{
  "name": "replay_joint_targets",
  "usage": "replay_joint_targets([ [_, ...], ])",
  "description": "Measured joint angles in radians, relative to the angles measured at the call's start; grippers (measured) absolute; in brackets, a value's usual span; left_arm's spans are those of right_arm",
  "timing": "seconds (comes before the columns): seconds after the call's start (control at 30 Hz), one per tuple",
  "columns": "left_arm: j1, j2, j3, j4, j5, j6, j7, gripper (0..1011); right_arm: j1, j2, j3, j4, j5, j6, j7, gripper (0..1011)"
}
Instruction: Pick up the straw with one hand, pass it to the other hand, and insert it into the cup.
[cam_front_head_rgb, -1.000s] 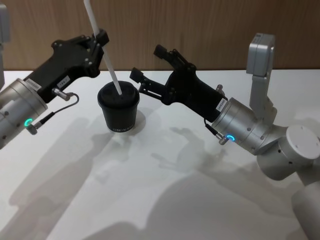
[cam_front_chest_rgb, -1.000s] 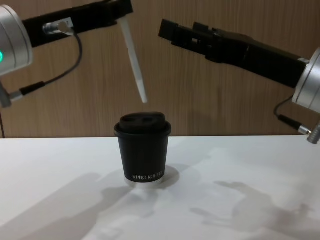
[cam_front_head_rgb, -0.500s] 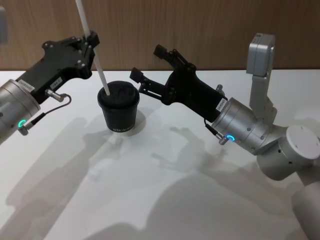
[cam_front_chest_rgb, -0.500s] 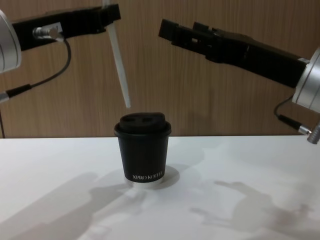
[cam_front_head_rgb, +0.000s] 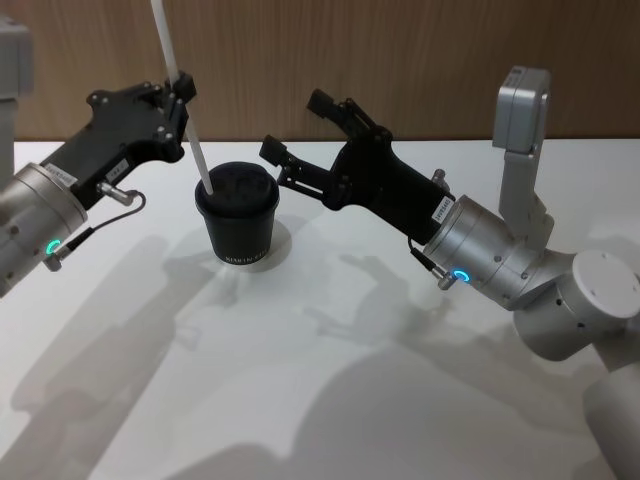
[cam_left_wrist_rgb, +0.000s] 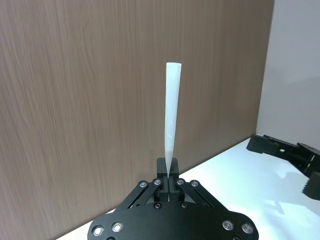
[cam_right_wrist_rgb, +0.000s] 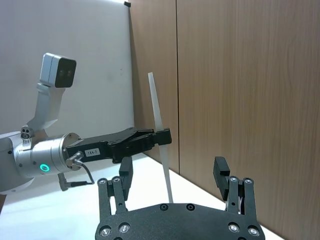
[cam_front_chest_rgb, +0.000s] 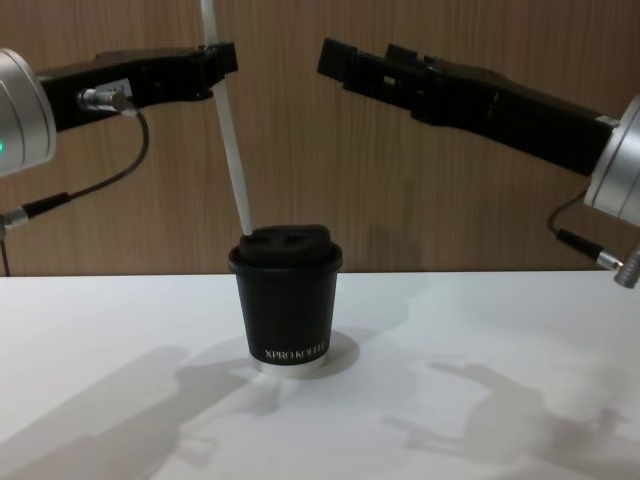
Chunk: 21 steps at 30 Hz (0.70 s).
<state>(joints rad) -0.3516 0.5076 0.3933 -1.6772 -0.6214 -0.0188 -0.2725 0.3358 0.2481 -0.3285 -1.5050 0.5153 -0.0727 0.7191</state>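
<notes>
My left gripper (cam_front_head_rgb: 178, 95) is shut on the white straw (cam_front_head_rgb: 185, 110), gripping it about halfway along. It holds the straw nearly upright above the black lidded cup (cam_front_head_rgb: 238, 215). The straw's (cam_front_chest_rgb: 228, 130) lower tip meets the left edge of the cup's (cam_front_chest_rgb: 285, 300) domed lid; I cannot tell whether it is in a hole. In the left wrist view the straw (cam_left_wrist_rgb: 171, 115) rises from the left gripper's closed fingertips (cam_left_wrist_rgb: 169, 175). My right gripper (cam_front_head_rgb: 298, 128) hangs open and empty above and to the right of the cup, a little apart from it.
The cup stands on a white table (cam_front_head_rgb: 300, 360) in front of a wood-panelled wall (cam_front_chest_rgb: 400, 180). The right arm's silver elbow and joints (cam_front_head_rgb: 520, 260) stretch over the table's right side.
The left gripper has carried the straw leftward and downward. The straw's tip dropped from above the lid to its left edge, and the straw stands more upright. The right gripper has stayed still.
</notes>
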Motion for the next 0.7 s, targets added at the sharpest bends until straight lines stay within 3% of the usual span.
replay_joint_targets([
  [0.7, -0.017, -0.038, -0.007, 0.043, 0.031, -0.021, 0.0, 5, 0.0, 0.0, 0.0, 0.0, 0.0, 0.0, 0.0, 1001],
])
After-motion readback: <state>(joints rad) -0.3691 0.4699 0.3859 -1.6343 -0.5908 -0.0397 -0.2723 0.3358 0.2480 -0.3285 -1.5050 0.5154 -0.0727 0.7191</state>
